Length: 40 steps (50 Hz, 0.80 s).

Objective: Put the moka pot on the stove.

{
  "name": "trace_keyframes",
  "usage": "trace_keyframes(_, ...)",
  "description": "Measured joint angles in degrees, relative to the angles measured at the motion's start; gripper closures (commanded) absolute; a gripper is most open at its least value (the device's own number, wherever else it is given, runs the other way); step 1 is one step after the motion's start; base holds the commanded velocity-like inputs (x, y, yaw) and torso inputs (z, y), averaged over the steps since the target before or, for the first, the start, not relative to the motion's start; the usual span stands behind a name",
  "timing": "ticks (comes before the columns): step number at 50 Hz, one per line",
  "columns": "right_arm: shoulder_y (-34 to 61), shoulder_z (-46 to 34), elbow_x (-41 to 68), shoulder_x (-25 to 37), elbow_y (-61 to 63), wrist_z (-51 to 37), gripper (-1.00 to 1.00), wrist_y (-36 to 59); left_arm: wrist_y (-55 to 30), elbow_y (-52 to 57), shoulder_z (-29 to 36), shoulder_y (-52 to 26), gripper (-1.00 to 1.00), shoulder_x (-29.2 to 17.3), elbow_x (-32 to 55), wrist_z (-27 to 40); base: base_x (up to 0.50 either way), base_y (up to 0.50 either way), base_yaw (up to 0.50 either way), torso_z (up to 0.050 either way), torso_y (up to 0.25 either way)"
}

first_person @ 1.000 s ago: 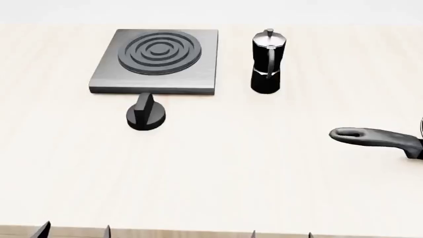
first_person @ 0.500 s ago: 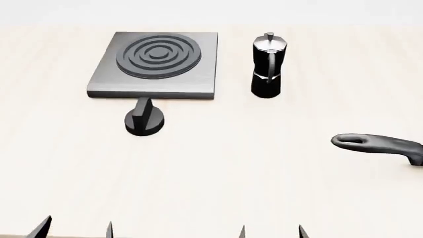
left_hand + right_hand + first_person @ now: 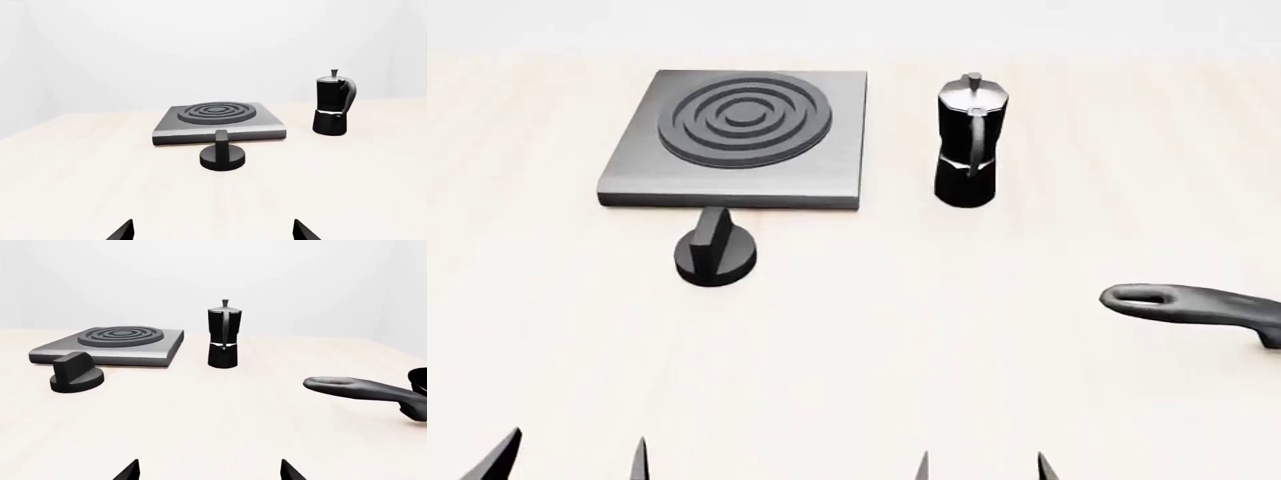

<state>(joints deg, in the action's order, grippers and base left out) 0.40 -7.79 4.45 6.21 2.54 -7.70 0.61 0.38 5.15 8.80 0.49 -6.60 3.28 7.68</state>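
Observation:
The black moka pot (image 3: 969, 142) with a silver lid stands upright on the pale table, just right of the stove (image 3: 737, 135). The stove is a grey square slab with dark concentric rings. Both show in the left wrist view, the pot (image 3: 333, 105) and the stove (image 3: 219, 123), and in the right wrist view, the pot (image 3: 223, 337) and the stove (image 3: 112, 345). My left gripper (image 3: 571, 458) and right gripper (image 3: 982, 468) are open and empty at the table's near edge, far from the pot. Only their fingertips show.
A round black knob with a ridge (image 3: 714, 255) lies on the table just in front of the stove. A black pan handle (image 3: 1188, 307) reaches in from the right edge, nearer than the pot. Pale table surface (image 3: 868, 360) lies between the grippers and these things.
The head view has shifted, so the stove, pot, knob and pan handle sit slightly lower in it. Both grippers' fingertips have risen further into view at the bottom.

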Motion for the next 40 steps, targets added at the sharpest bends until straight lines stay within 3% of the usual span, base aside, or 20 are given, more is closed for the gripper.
trace_keyframes(9, -0.3, -0.9, 0.1, 0.5, 1.5, -0.6, -1.0, 0.0, -0.1, 1.2, 0.5, 0.3, -1.0, -0.6, 0.4, 0.5, 0.2, 0.0, 0.0, 0.0, 0.0)
trace_keyframes(40, -1.0, -3.3, 0.3, 1.8, 4.9, -2.7, -1.0, 0.3, -0.1, 4.2, 2.1, 0.9, -1.0, -2.4, 1.2, 1.9, 0.4, 0.0, 0.0, 0.0, 0.0)
